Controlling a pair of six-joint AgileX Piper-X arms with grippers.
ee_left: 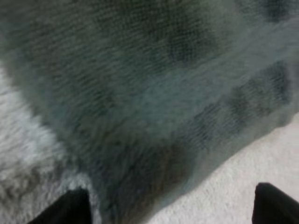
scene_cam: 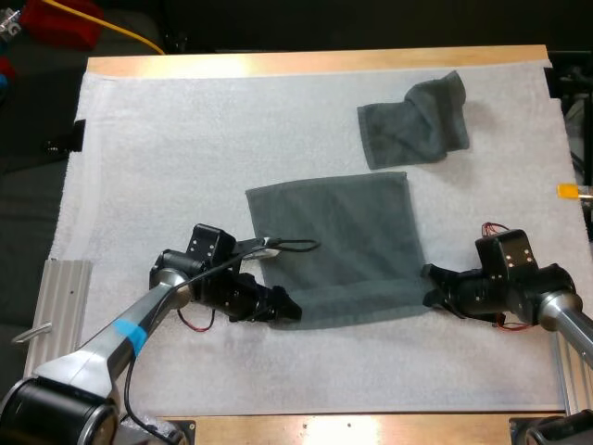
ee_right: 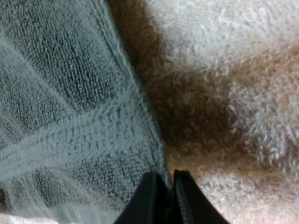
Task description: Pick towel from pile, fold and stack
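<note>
Towel (scene_cam: 343, 246) lies spread flat mid white mat (scene_cam: 185, 139): light, limp, grippy terry, probably best pinched at the near corners. Left gripper (scene_cam: 289, 311) jaws stand apart astride the near-left corner; right gripper (scene_cam: 432, 284) jaws are pinched on the near-right hem. A crumpled towel (scene_cam: 414, 120) sits far right.

The mat (scene_cam: 157, 139) is bare at left (flat towel (scene_cam: 338, 246) at centre, crumpled towel (scene_cam: 414, 120) far right).

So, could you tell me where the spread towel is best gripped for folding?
Probably by its two near corners, from the near side, low: the spread towel lies flat with its near-right hem pinched in the right gripper, and the left gripper stands open at one corner.
</note>
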